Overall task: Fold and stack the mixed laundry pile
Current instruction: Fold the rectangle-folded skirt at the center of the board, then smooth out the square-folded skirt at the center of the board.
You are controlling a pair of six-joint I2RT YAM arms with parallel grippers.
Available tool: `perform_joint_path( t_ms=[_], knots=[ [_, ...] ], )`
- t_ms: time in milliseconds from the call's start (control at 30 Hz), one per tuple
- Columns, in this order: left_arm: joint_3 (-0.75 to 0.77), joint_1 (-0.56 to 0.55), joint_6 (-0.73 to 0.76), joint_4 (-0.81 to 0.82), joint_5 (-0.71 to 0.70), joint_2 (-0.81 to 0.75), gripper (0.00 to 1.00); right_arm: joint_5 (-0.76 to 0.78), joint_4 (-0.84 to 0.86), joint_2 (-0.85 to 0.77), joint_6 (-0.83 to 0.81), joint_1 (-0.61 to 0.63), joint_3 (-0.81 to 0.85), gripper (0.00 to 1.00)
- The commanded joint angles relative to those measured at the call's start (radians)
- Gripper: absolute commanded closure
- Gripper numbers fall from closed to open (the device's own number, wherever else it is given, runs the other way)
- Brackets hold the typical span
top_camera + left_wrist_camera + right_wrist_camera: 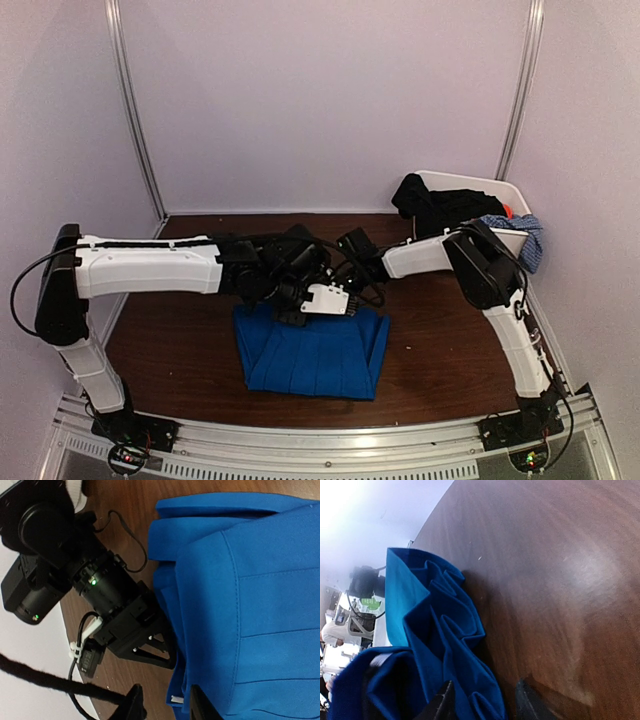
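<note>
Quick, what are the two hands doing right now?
Left hand: open, blue garment edge between its fingers.
Right hand: open, straddling the same garment's folds.

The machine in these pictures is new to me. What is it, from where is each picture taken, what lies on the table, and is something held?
These are two robot arms bolted at the near edge of the table. The top view looks down from above and behind them; the other two come from a small camera on each wrist. A blue garment lies on the table. The left gripper and the right gripper stand at its far edge, jaws apart, apparently holding nothing. More clothes lie piled in the white tub at the back right.
</note>
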Motion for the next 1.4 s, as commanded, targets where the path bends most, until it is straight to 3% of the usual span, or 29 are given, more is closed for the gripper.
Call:
perform_joint_path(
  t_ms=[0, 100, 200, 467, 733, 1000, 1133, 1367],
  knots=[
    [-0.012, 0.007, -0.007, 0.127, -0.082, -0.038, 0.63, 0.167, 0.032, -0.072, 0.108, -0.077, 0.003, 0.55],
    [-0.038, 0.009, -0.086, 0.178, -0.155, -0.088, 0.60, 0.255, 0.030, -0.136, 0.126, -0.127, 0.001, 0.53],
    [-0.089, 0.028, -0.262, 0.202, -0.159, -0.162, 0.53, 0.314, 0.011, -0.231, 0.106, -0.159, -0.013, 0.52],
    [-0.428, 0.156, -0.800, 0.361, 0.127, -0.419, 0.45, 0.312, 0.040, -0.484, 0.082, -0.166, -0.231, 0.47],
    [-0.657, 0.184, -1.101, 0.696, 0.423, -0.417, 0.49, 0.194, 0.181, -0.637, 0.153, -0.035, -0.498, 0.51],
    [-0.691, 0.230, -1.262, 0.926, 0.505, -0.212, 0.60, 0.136, 0.390, -0.508, 0.285, 0.055, -0.568, 0.58],
    [-0.689, 0.297, -1.297, 0.944, 0.468, -0.123, 0.66, 0.217, 0.307, -0.392, 0.232, 0.028, -0.503, 0.61],
    [-0.670, 0.344, -1.311, 0.905, 0.410, -0.012, 0.63, 0.398, 0.161, -0.215, 0.135, -0.004, -0.356, 0.63]
  ],
)
